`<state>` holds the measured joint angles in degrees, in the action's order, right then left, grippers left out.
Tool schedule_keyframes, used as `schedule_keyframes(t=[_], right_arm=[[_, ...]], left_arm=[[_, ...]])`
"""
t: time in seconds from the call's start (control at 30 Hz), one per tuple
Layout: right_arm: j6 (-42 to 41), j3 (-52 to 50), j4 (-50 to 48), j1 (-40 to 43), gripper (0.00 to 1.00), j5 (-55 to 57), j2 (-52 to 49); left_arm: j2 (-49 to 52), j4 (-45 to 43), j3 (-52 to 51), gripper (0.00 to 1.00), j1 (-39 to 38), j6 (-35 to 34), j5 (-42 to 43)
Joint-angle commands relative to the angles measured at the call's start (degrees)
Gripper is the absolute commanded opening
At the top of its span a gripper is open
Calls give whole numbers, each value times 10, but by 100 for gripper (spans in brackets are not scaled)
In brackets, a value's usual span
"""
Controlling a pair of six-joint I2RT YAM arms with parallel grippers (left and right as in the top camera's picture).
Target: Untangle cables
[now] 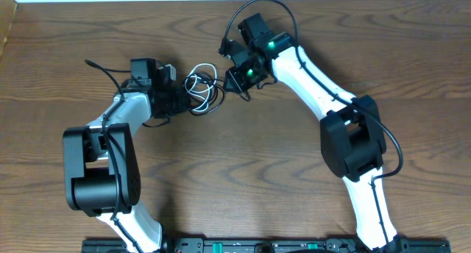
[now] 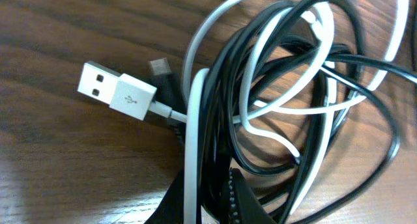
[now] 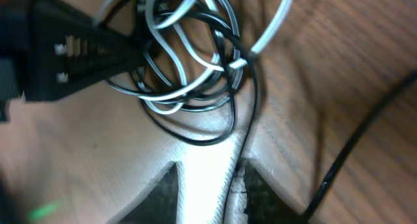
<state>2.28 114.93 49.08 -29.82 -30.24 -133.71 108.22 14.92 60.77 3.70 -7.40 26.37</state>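
— As the two arms lean in over the tabletop (image 1: 235, 172), where do the cables (image 1: 202, 90) lie?

— Between them, in one loose knot on the wood. From overhead, the left jaws are at the knot's left edge and the right jaws just beside its right edge.

— What is in the knot?

— A white cord (image 2: 189, 139) is looped through black cords (image 2: 218, 113). The left wrist view shows a white USB plug (image 2: 117, 90) lying flat on the wood, left of the loops. A small black plug (image 2: 159, 68) sits just behind it.

— And the left jaws?

— Closed to a narrow gap on the bundle. The white cord and at least one black strand run down between the fingers (image 2: 238, 198) at the bottom of that view.

— The right jaws?

— Parted, with bright wood showing between the two fingers (image 3: 163, 191). One black cord (image 3: 253, 100) leaves the tangle and runs down into the gap, along the inner edge of the finger on the right of the view. Whether it touches that finger cannot be told. The rest of the knot lies just ahead of the fingertips. The left jaws reach into the knot from the upper left of the right wrist view.
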Motion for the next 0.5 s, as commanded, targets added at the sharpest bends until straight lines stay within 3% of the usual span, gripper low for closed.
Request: schedule_keyframes(t=[0.0, 0.13, 0.2, 0.33, 0.47], right_arm=[[10, -3, 0, 24, 47, -113, 16], [-19, -3, -12, 35, 46, -200, 16], [-78, -3, -16, 35, 40, -196, 16], [-163, -3, -34, 24, 37, -191, 14], [-245, -4, -41, 4, 28, -105, 14]], left_arm=[[-18, 2, -4, 7, 13, 88, 124], [-18, 2, -4, 7, 13, 102, 158], [-18, 1, -4, 7, 8, 104, 167], [-18, 1, -5, 7, -9, 118, 167], [-18, -3, -5, 7, -25, 124, 165]])
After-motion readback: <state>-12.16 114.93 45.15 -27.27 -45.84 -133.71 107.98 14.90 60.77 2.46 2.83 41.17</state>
